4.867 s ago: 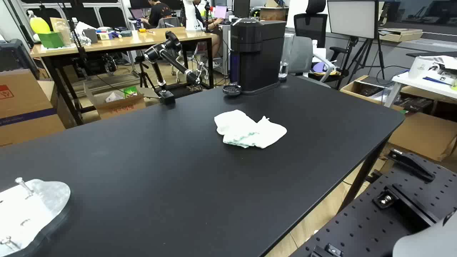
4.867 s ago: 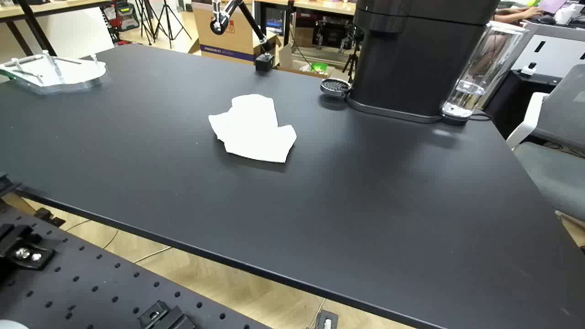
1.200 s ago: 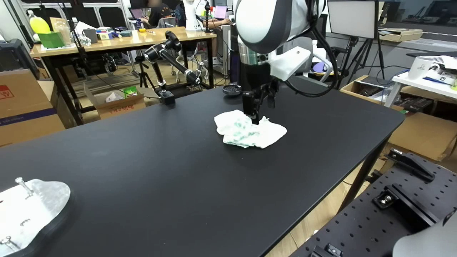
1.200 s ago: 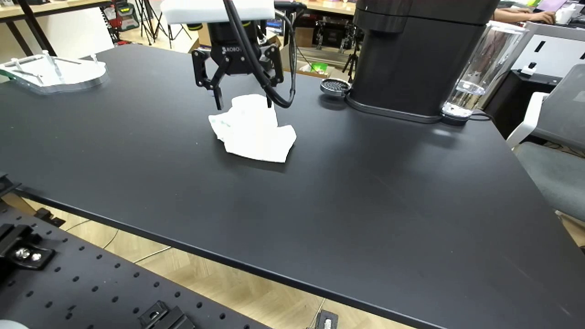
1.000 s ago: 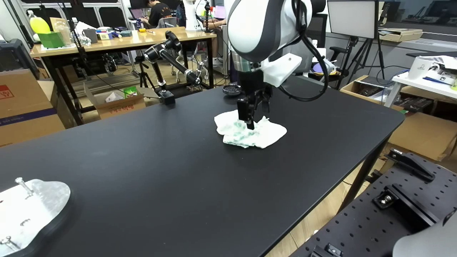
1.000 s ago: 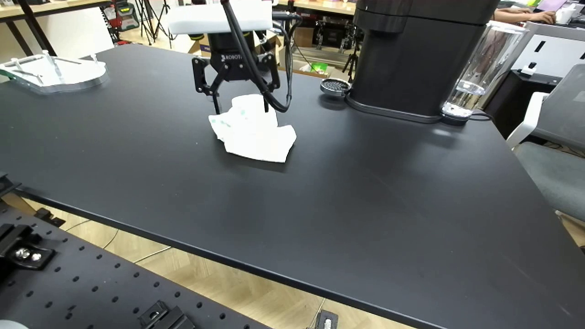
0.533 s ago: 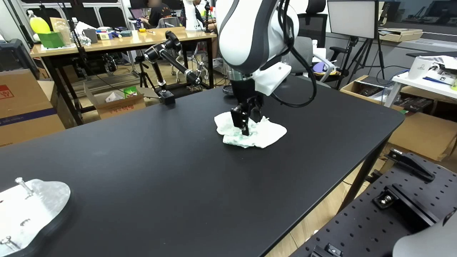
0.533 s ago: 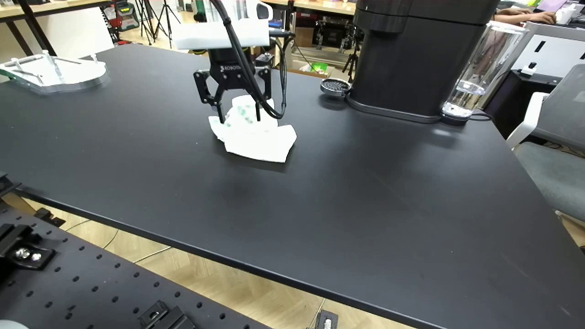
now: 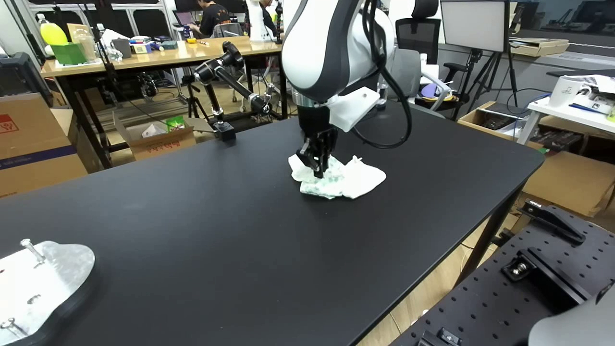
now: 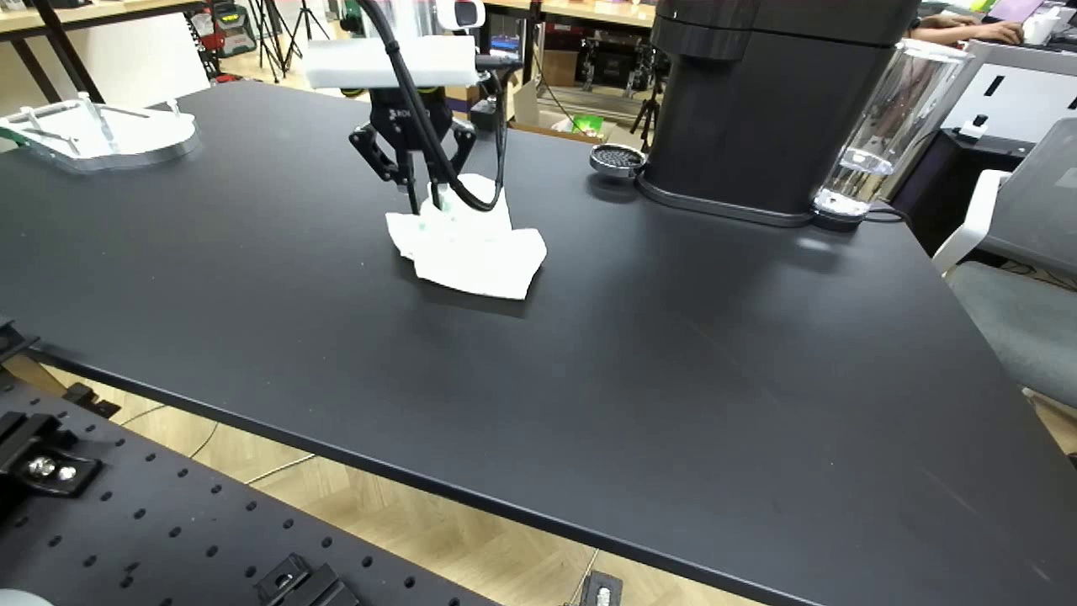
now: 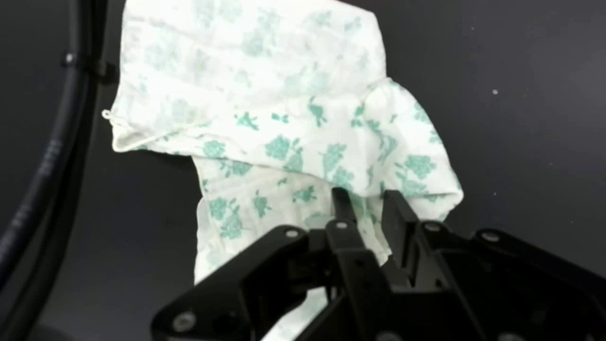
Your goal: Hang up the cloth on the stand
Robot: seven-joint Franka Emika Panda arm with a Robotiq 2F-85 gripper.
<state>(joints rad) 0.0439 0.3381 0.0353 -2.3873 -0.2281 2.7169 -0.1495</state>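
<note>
Behind the black bench (image 9: 216,259) there is a wooden desk (image 9: 163,54) with a green box (image 9: 68,54) on it, and a person (image 9: 215,20) in a black shirt sits farther back. On the bench, between its two long edges, lies the cloth (image 10: 484,259), white with green flowers and leaves, rumpled and folded over on itself. A white arm (image 9: 317,53) reaches down above it, a loop of black cable (image 11: 46,163) hanging alongside, and in both exterior views the tips of the fingers (image 11: 343,204) are down at the cloth. Seen from the wrist, the two stand close to each other with a narrow gap between, right at the edge of a fold, and patterned fabric shows in that gap; whether they are pinching it I cannot tell. The stand (image 9: 213,100), black and jointed, has its base on the bench at the long edge away from the plate (image 10: 193,505) full of holes, well apart from the cloth. Farther along that same edge, toward the corner by the grey chair (image 10: 1035,202), is a tall black machine (image 10: 770,118), a clear cylinder (image 10: 888,126) on one side of it and a round grate (image 10: 617,158) just beside its foot. Near the bench's opposite end sits a white board (image 9: 62,264) with short pegs (image 9: 32,249).
</note>
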